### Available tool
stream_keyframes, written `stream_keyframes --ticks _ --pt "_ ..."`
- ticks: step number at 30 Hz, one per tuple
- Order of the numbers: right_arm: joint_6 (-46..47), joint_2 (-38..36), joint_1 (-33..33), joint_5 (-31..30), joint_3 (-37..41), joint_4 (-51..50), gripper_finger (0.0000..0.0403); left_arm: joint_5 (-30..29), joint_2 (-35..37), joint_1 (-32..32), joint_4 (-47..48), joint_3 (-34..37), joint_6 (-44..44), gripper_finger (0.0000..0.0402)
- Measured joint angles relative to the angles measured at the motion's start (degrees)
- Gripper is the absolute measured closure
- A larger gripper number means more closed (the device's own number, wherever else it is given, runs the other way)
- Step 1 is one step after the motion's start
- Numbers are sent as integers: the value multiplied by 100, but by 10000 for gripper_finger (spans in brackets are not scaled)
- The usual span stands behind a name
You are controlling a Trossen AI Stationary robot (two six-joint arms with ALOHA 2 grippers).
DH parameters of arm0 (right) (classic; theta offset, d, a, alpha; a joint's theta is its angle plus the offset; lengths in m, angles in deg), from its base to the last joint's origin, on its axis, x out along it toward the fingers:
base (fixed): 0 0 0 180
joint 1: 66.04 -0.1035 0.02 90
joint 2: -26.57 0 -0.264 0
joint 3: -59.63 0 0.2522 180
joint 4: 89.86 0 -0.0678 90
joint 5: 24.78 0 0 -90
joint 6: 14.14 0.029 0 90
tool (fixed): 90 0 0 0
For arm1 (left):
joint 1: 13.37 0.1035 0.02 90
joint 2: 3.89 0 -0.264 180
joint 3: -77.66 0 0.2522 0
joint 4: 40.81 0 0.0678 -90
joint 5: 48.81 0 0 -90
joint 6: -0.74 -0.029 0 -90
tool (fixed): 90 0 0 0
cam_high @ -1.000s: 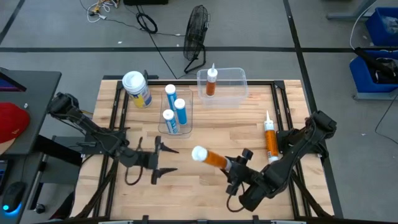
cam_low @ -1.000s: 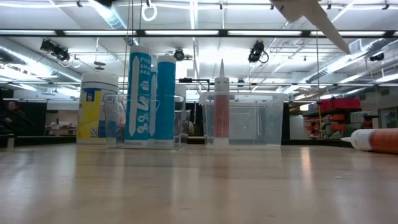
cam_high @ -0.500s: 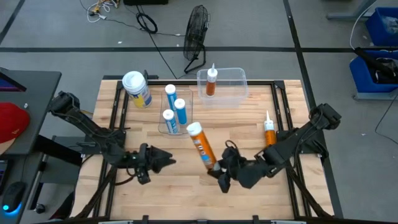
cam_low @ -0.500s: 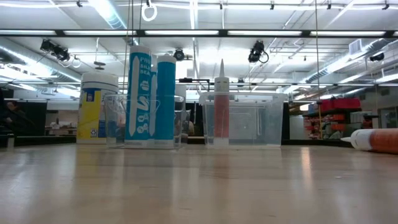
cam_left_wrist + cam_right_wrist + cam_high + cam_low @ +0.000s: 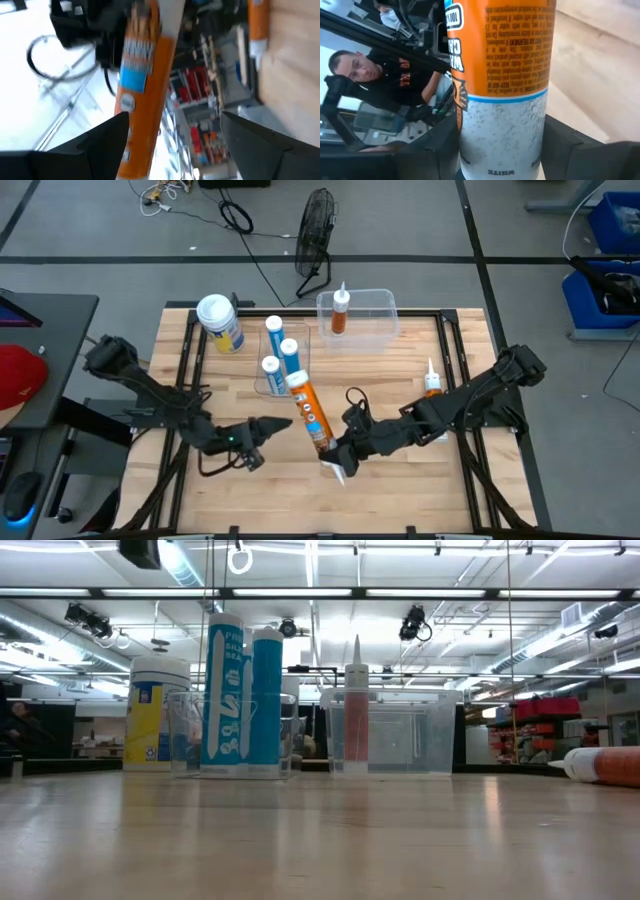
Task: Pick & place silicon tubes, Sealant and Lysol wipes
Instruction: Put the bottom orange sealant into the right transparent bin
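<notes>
The orange sealant tube (image 5: pixel 310 416), lying low across the right claw (image 5: pixel 331 455) a second ago, has swung up toward the blue silicon tubes (image 5: pixel 279 352) and is now clamped near its nozzle above mid-tabletop (image 5: pixel 400 370). The left claw (image 5: pixel 262 429), open and empty, is beside it. Judgement: a handover or placement is pending; Lysol wipes (image 5: pixel 220 323) stand untouched at the far left.

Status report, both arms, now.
Right tool shut on orange sealant tube, lifted mid-table. Left tool open, empty, beside it. Lysol wipes untouched, far left corner. Nothing blocking.

3 blue tubes (image 5: pixel 290 358), 3 orange sealant tubes (image 5: pixel 310 415), 1 Lysol wipes (image 5: pixel 221 324), 2 clear bins (image 5: pixel 380 315).
</notes>
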Motion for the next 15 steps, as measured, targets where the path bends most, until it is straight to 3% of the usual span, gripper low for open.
stream_keyframes --ticks 8,15 --pt "428 2 -2 297 0 -39 200 96 -150 517 -851 -2 -812 84" --pt "475 3 56 455 0 -116 200 189 -150 716 -912 -2 -1021 84"
